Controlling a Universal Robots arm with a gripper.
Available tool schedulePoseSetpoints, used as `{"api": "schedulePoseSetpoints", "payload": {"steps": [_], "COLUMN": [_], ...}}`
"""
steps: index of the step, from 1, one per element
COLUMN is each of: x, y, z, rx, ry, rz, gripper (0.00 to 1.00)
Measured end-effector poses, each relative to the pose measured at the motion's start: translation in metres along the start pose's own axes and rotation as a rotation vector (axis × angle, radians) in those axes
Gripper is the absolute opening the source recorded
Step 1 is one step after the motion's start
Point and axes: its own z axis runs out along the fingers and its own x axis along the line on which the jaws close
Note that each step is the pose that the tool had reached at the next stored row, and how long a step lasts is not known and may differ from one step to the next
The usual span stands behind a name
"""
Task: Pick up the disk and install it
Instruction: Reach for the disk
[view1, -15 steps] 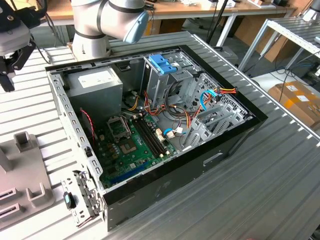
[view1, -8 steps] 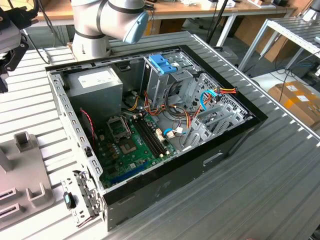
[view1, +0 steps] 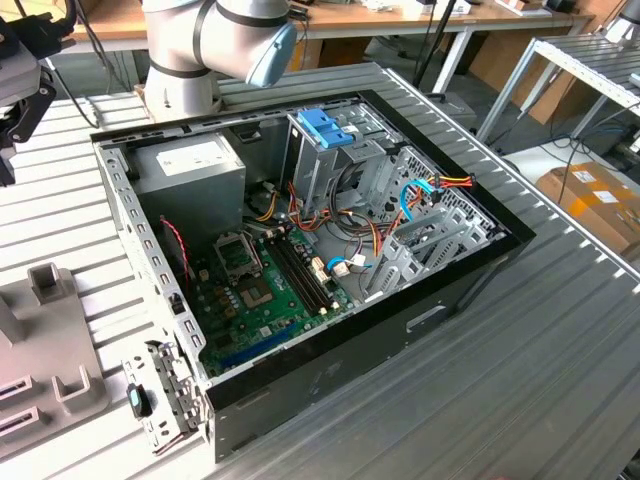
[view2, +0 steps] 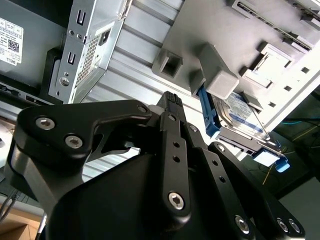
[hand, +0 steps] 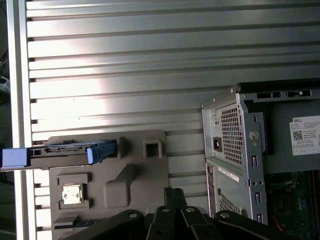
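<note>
On ribbed metal table (view1: 560, 330): disk (hand: 65, 150) in grey fixture (hand: 135, 170), computer case (view1: 400, 340); workbench (view1: 400, 18) behind.

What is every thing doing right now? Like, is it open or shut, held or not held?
gripper: shut, holding nothing, near the grey holder.
disk: standing on its edge in the grey holder's slot, not gripped.
computer case: lying on its side, open, no side cover on.
drive cage: standing upright inside the computer case.
</note>
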Motion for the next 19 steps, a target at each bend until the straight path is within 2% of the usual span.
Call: {"api": "schedulePoseSetpoints", "payload": {"steps": [4,10,17,19], "x": [0.0003,0.0029,0.008,0.0084], "y": [0.0005,0.0049,0.0136,0.0142], "z": [0.0,0.0003,0.0008,0.0008], "rx": [0.0,0.0,0.0,-0.0001], "ry": [-0.0001,0.0,0.0,0.0], "rz": [0.0,0.0,0.0,0.0], "gripper": [0.11,0.11,0.11,0.11]}}
